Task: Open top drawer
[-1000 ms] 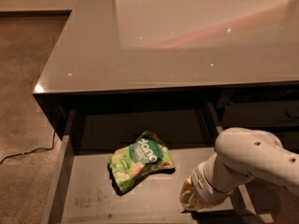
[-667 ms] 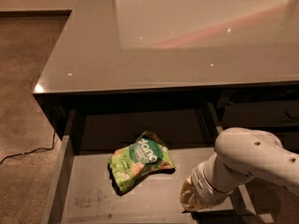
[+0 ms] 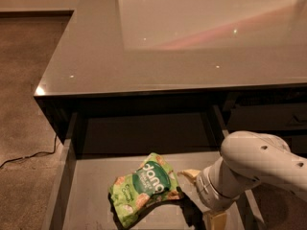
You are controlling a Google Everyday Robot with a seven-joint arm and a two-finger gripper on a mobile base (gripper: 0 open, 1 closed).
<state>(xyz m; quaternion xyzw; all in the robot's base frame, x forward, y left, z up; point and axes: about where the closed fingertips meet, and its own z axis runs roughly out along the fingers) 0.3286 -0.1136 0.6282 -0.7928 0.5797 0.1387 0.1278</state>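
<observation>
Top drawer (image 3: 91, 186): found open, standing well out from under the front edge of the countertop (image 3: 144, 56), at lower centre of the camera view. Ran down to the bottom edge of the frame, with front panel and handle out of sight. Showed a lighter grey, scuffed floor between dark side walls, and deep shadow at the back under the counter.

Snack bag (image 3: 144, 188): green, crumpled, printed with white lettering on a dark green round patch. Lay flat on the drawer floor, slightly left of centre, tilted with one corner toward the back. Cast a dark shadow on its right side.

Gripper (image 3: 204, 195): sat low over the right-hand part of the open drawer, just beside the snack bag, at the end of the arm (image 3: 259, 162). Appeared only as pale tan parts either side of a ribbed white wrist. Fingers wide apart, not clamped on anything. Contact with the bag or the drawer wall: could not be told.

Arm: white, rounded casing with small dark holes, entered from the lower right corner and crossed the drawer's right wall.

Countertop: glossy grey, with a pale rectangular reflection and a pink streak.

Right-hand drawer stack (image 3: 268, 116): dark fronts, shut, beside the open drawer.

Carpet (image 3: 24, 80): brown, at left, with a thin cable (image 3: 29, 155) trailing across it toward the cabinet
</observation>
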